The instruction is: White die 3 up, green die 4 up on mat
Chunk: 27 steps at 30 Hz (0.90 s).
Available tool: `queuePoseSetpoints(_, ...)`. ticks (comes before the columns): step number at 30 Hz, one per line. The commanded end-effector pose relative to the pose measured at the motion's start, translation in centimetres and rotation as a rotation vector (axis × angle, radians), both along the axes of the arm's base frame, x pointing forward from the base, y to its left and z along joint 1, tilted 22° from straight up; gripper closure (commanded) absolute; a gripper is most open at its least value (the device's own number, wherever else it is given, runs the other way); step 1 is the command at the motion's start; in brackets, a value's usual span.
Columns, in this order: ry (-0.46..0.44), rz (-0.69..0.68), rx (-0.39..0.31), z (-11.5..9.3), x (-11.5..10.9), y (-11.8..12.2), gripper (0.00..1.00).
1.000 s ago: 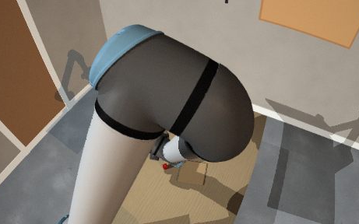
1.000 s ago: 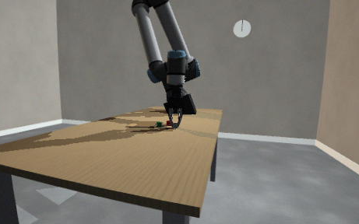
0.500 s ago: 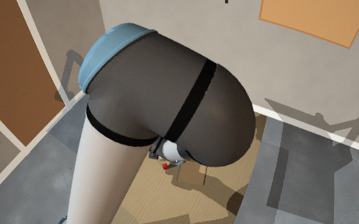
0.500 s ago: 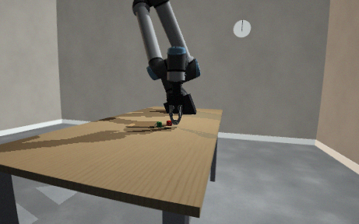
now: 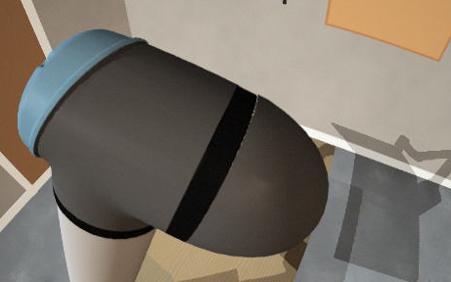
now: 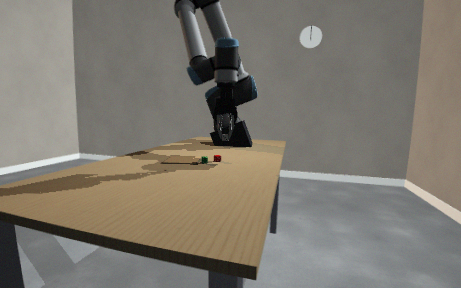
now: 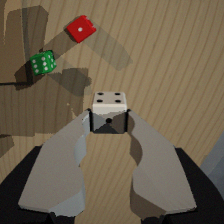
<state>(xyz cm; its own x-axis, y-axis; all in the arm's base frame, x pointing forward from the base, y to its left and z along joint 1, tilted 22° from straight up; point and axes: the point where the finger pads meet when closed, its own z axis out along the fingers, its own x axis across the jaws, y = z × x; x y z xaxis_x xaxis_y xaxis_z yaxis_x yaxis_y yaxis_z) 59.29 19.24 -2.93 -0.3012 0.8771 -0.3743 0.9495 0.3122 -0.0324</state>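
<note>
In the wrist view my gripper [image 7: 108, 111] is shut on the white die [image 7: 109, 112] and holds it above the wooden table. The die's far face shows four pips and the face towards the camera shows one pip. The green die [image 7: 42, 63] lies on the table at the upper left, beside the edge of the mat [image 7: 10, 65]. The red die [image 7: 81, 28] lies farther up. In the exterior view the gripper [image 6: 224, 131] hangs above the table's far end, with the green die [image 6: 204, 159] and the red die [image 6: 217, 158] side by side below it. The top view is blocked by the arm.
The mat [image 6: 180, 159] is a thin brown sheet left of the green die. The arm's shadow falls across the table's far left part. The arm's elbow [image 5: 170, 147] fills the top view.
</note>
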Motion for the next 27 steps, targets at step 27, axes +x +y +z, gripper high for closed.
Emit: queuePoseSetpoints(27,-0.016,0.012,0.007,-1.4,0.7,-0.2,0.94)
